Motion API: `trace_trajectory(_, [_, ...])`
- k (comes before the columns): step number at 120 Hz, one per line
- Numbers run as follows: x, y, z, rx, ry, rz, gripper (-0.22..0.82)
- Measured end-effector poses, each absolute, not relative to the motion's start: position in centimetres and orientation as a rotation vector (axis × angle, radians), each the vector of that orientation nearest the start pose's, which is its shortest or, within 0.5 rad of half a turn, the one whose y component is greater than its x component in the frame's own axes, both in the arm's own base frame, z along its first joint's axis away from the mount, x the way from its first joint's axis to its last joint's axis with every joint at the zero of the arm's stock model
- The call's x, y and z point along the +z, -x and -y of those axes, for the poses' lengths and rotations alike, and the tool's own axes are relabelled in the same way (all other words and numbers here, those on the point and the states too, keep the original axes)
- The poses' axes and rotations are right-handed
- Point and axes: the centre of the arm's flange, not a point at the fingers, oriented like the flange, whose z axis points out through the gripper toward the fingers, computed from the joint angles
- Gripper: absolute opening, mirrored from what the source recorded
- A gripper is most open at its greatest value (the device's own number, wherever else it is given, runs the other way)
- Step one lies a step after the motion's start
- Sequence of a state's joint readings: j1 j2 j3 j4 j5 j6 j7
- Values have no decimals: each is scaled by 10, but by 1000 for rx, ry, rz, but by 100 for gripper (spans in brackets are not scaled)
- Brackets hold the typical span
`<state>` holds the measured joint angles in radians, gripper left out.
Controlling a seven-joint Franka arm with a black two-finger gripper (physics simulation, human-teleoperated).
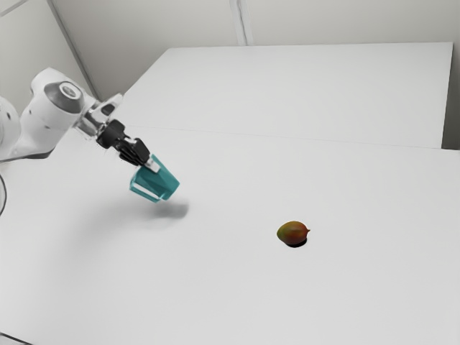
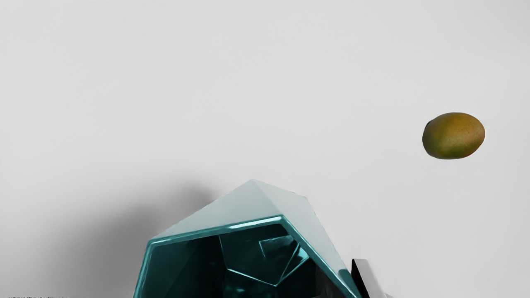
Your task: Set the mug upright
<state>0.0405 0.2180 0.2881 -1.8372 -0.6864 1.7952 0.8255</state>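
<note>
Teal mug [image 1: 164, 181] hangs tilted above the table [image 1: 215, 287], its wall pinched in my gripper [image 1: 150, 164]. I judge righting is in hand; next, level it, then lower it base-down.

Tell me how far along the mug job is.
Looks done: jaws closed on the mug, which appears lifted above its soft shadow. In hand: the mug, tilted rather than upright. Left: level it, set it on the table, and open the jaws.
</note>
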Motion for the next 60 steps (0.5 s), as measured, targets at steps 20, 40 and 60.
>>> trace_trajectory(20, [447,-597,-55,11,-2799,664,-17])
trace_trajectory(40, [421,-602,-45,6,-2961,663,-18])
trace_trajectory(60, [392,-608,-42,25,-3052,616,-18])
